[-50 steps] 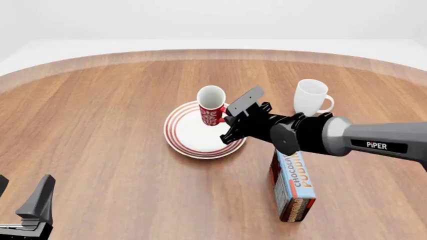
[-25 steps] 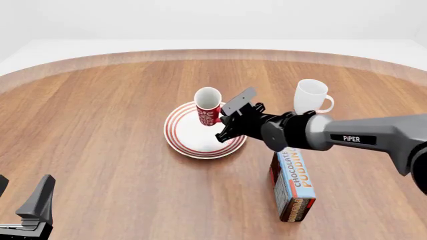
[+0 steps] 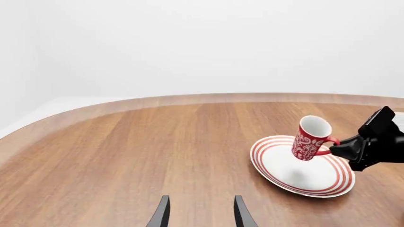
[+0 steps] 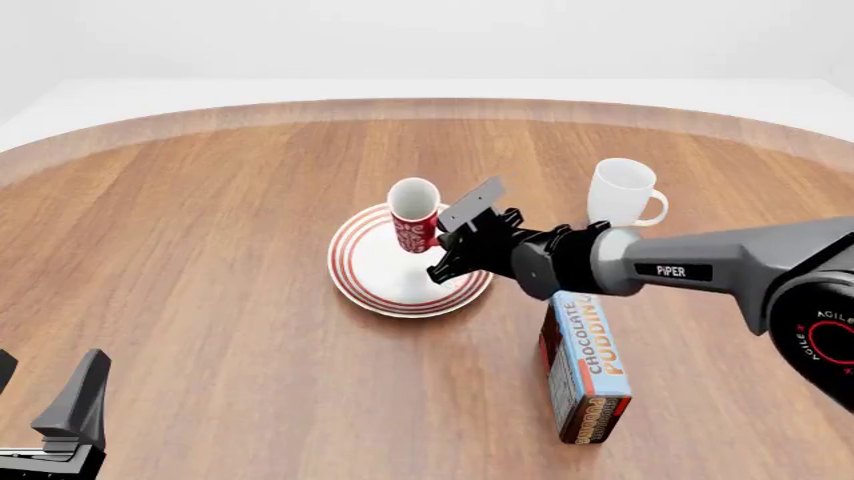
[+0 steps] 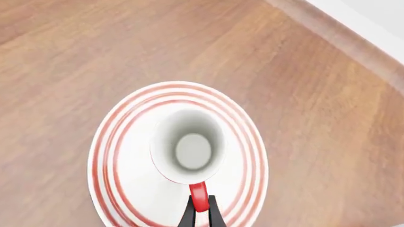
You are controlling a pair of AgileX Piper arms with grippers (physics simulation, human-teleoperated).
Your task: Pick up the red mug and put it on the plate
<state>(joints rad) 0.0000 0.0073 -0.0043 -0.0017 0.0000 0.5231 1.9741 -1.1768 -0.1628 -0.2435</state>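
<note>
One red mug [image 4: 415, 214], frame centre, hanging over the one plate [image 4: 380, 270]; mouth up, long axis tilted off vertical, handle toward right gripper [image 4: 441, 236], which pinches it. One white mug [image 4: 622, 194], one pudding box [image 4: 585, 367]. Left gripper [image 3: 200, 213] agape, holding nothing.

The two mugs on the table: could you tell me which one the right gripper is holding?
The red mug with the white pattern, pinched by its handle in the right gripper over the plate. The plain white mug stands free on the table.
</note>
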